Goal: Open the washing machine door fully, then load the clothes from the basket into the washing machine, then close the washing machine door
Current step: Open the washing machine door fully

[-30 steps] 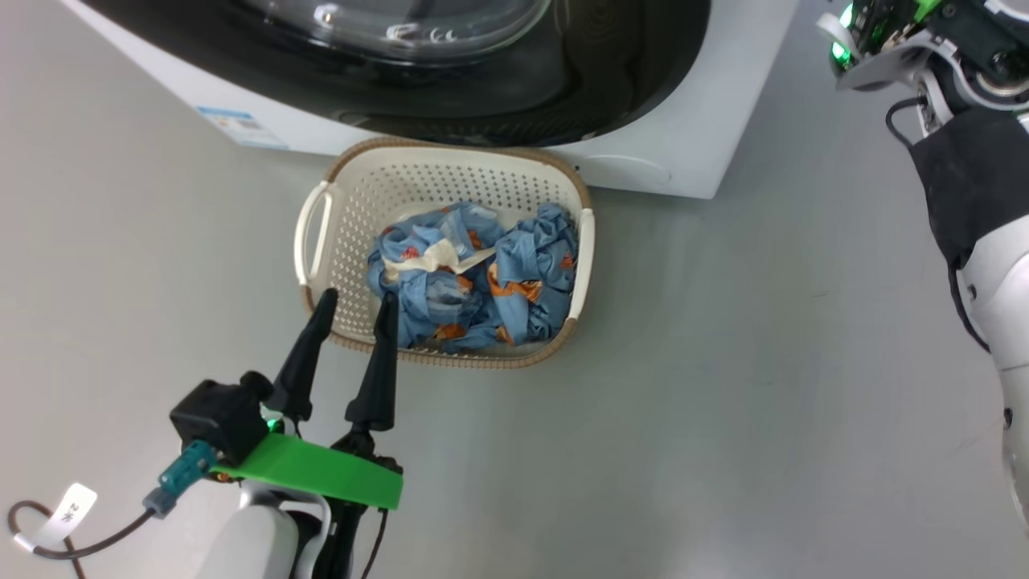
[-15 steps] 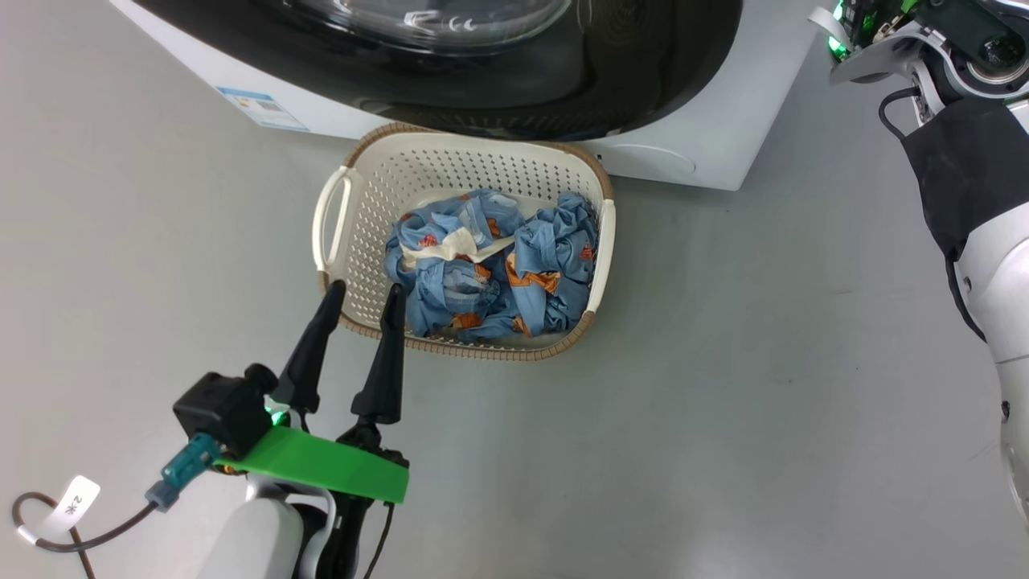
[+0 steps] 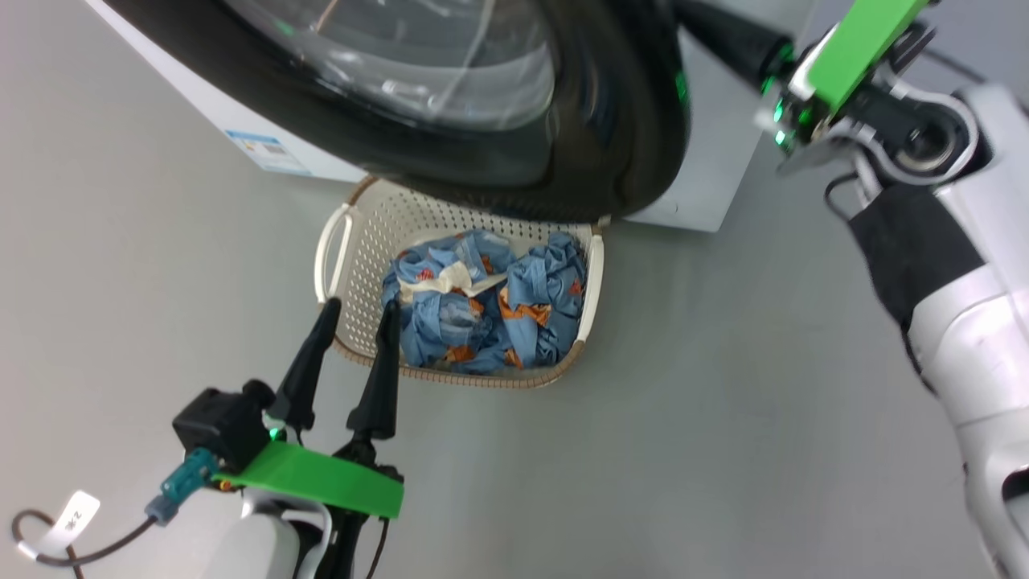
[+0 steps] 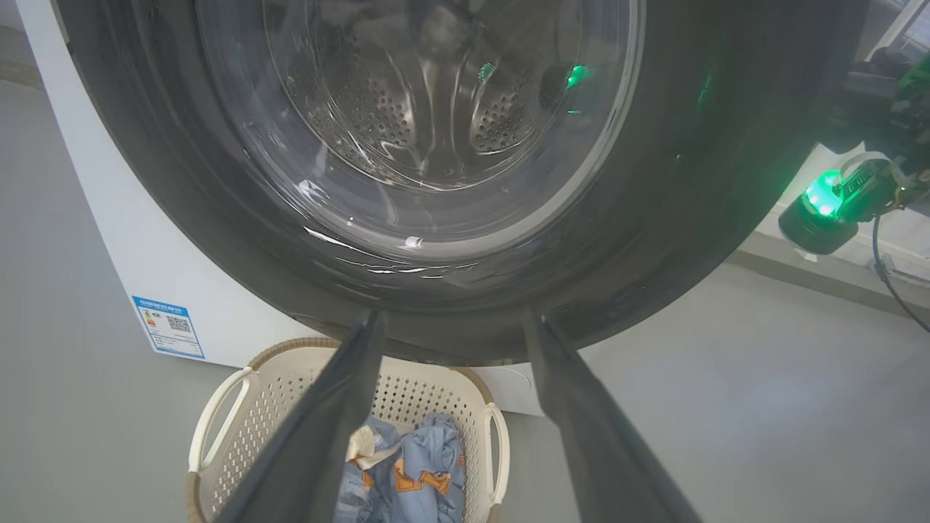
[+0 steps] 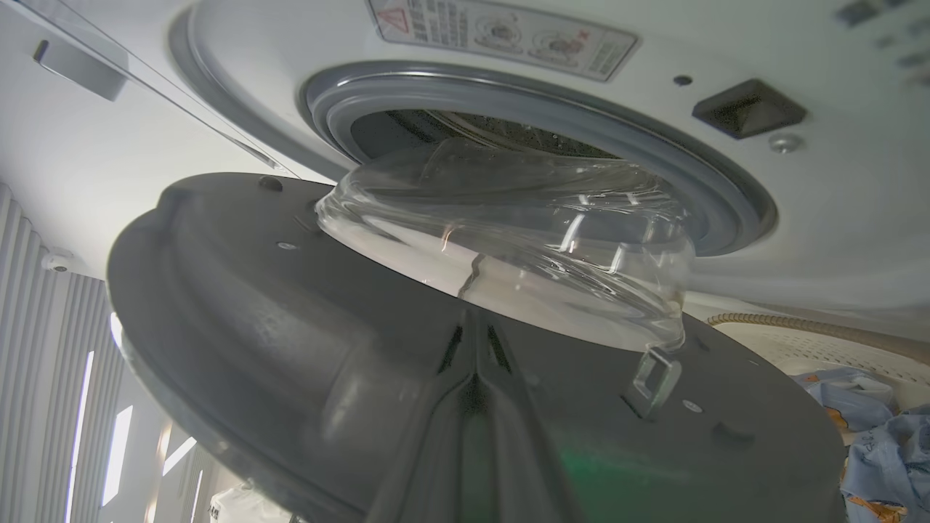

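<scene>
My head looks down on the basket (image 3: 362,265); both wrists closely face the washing machine door (image 4: 726,181), 12 o'clock.

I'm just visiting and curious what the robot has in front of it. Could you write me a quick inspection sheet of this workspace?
Surface: smooth grey floor.
Job's things: door partly swung open, overhanging the far rim of the basket; basket stands on the floor before the washer; clothes crumpled inside the basket.
Clutter: nothing seen.
Grippers: left gripper open, tips over the basket's near left rim; right gripper shut, fingers behind the door along its inner face.
Cables: tagged grey cable at the left wrist; black cable looped at the right wrist.
Surroundings: blue label on the washer; slatted wall.
</scene>
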